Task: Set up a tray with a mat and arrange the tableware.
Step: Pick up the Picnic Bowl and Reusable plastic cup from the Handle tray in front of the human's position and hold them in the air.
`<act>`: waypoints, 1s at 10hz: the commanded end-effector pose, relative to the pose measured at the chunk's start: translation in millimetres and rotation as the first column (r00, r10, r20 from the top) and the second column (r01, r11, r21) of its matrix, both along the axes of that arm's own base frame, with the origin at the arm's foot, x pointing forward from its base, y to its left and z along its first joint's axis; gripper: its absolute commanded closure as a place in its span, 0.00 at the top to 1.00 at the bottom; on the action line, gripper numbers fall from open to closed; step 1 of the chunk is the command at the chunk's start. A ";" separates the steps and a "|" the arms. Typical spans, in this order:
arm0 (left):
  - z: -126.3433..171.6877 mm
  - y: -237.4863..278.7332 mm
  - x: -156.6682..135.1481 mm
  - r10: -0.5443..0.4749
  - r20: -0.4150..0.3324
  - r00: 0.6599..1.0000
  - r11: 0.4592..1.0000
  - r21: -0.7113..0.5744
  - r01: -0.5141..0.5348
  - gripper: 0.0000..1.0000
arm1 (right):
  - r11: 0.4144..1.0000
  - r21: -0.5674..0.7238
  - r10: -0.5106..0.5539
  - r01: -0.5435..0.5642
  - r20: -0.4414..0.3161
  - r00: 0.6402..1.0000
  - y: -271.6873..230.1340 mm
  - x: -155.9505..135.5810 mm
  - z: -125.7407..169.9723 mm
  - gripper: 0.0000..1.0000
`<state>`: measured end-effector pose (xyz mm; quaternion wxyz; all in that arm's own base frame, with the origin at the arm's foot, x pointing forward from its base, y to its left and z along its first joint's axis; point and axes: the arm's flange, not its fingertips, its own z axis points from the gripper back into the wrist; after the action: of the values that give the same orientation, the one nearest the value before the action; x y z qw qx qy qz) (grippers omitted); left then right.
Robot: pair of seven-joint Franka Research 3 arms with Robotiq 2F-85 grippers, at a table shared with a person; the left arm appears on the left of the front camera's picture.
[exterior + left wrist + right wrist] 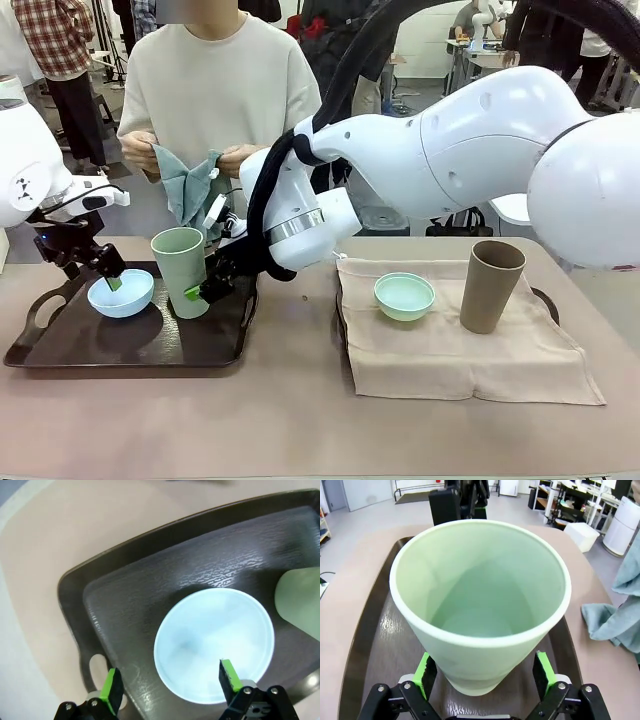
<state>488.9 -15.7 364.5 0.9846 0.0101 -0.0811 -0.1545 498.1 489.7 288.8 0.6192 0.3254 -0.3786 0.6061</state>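
On the dark tray [60,352] at the left stand a pale blue bowl [122,296] and a tall pale green cup [180,268]. My left gripper [112,281] hangs open over the blue bowl [215,640]: the near rim lies between the fingers of the left gripper [171,686], one pad inside the bowl and one outside. My right gripper [205,291] is open, and in its wrist view the right gripper [485,675] straddles the base of the green cup [480,605] with small gaps. On a second tray, a beige mat [450,355] carries a mint bowl [404,296] and a brown cup [490,285].
A person at the far side holds a teal cloth [190,185] in both hands above the table's back edge. Bare table runs along the front edge.
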 end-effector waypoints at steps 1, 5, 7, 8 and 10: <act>-6.2 0.2 14.5 0.043 -0.027 0.999 0.999 0.011 -0.043 1.00 | 0.999 0.041 -0.020 0.019 0.027 0.999 12.2 -0.4 -4.6 1.00; -14.6 2.3 25.9 0.092 -0.036 0.995 0.995 -0.030 -0.094 1.00 | 0.995 0.094 0.011 -0.011 0.002 1.000 17.5 -2.8 -4.6 1.00; -18.9 2.8 27.7 0.107 -0.044 0.993 0.994 -0.030 -0.108 1.00 | 0.990 0.139 0.037 -0.036 -0.002 0.999 19.5 -3.3 -5.3 1.00; -21.1 3.5 26.6 0.114 -0.044 0.992 0.993 -0.035 -0.116 0.43 | 0.986 0.149 0.069 -0.070 0.017 0.997 18.9 -6.1 -6.6 0.58; -19.9 2.6 27.1 0.120 -0.043 0.992 0.991 -0.046 -0.122 0.00 | 0.987 0.141 0.070 -0.072 0.021 0.997 18.6 -5.7 -7.2 0.00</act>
<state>512.5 -12.0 342.2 0.9922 -0.0029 -0.0645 -0.1070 494.3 509.7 288.2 0.5803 0.3719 -0.3986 0.6050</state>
